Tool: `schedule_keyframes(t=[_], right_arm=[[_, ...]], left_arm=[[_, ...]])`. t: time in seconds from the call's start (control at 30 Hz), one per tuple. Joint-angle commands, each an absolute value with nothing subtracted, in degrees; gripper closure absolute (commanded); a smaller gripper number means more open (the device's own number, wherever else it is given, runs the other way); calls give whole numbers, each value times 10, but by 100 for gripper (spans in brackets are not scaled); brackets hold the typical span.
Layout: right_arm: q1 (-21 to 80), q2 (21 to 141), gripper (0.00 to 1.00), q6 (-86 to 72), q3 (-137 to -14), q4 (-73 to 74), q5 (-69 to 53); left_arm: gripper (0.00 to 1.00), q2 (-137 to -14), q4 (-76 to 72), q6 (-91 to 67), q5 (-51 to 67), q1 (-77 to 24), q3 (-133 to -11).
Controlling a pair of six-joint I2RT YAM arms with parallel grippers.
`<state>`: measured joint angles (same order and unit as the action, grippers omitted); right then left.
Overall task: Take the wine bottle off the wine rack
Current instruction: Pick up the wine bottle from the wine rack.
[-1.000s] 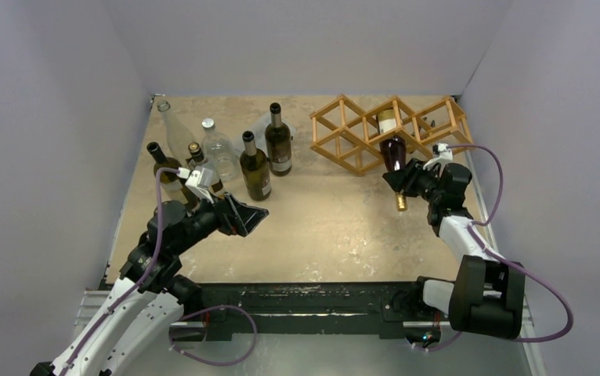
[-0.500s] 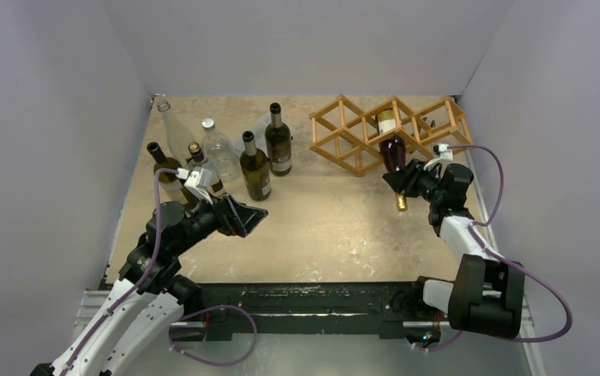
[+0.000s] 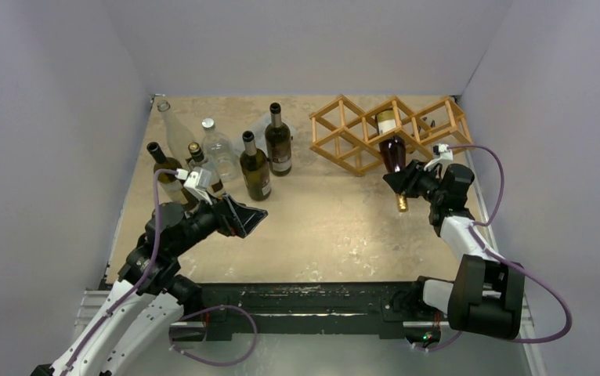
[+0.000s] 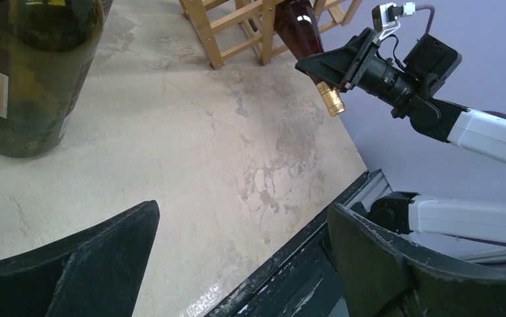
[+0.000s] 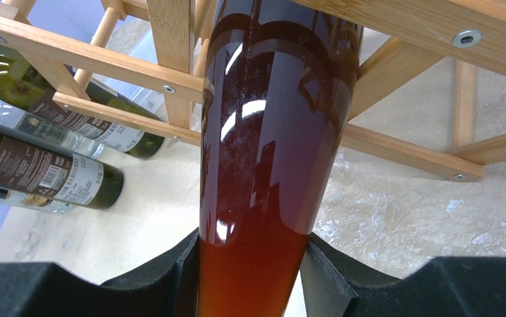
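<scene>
Barely anything has shifted in the last second: the right wrist has stayed in place; bottle, rack and left arm sit as they were

Wine bottle (image 3: 393,153): dark amber glass, lying in the wine rack (image 3: 344,129) at about 1 o'clock on the table (image 3: 320,235), apparently in the middle cell. Neck and gold cap (image 3: 400,203) stick out toward 6 o'clock, clear of the rods

Right claw (image 3: 400,182): closed partway onto the bottle where the shoulder tapers to the neck, a finger pressed on each side in the wrist view

Left claw (image 3: 246,217): spread wide, holding nothing, hovering near 8 o'clock, just in front of the standing bottles (image 3: 255,166)

Step in hand, as I judge it: drawing the bottle out. Notes for doing it well:
- pull straight along the bottle's own axis toward 6 o'clock, no twisting, so the body does not lever against the rods
- glass is glossy and tapered; the grip may slide toward the cap, so go slowly
- the rack looks light and could drag along; watch for that
- most of the body looks to be inside the cell, so the weight will tip once it clears
</scene>
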<state>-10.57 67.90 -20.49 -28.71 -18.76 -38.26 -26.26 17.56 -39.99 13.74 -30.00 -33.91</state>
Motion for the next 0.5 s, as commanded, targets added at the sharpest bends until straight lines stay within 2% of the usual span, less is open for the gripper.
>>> schedule_keyframes(t=[0.0,0.47], right_arm=[[-95,640,100,-174,-328,-254,-478],[-96,594,100,-214,-322,-251,-486]], left_arm=[[1,-257,168,-409,143,-296,-341],[1,-255,168,-408,145,-296,-340]])
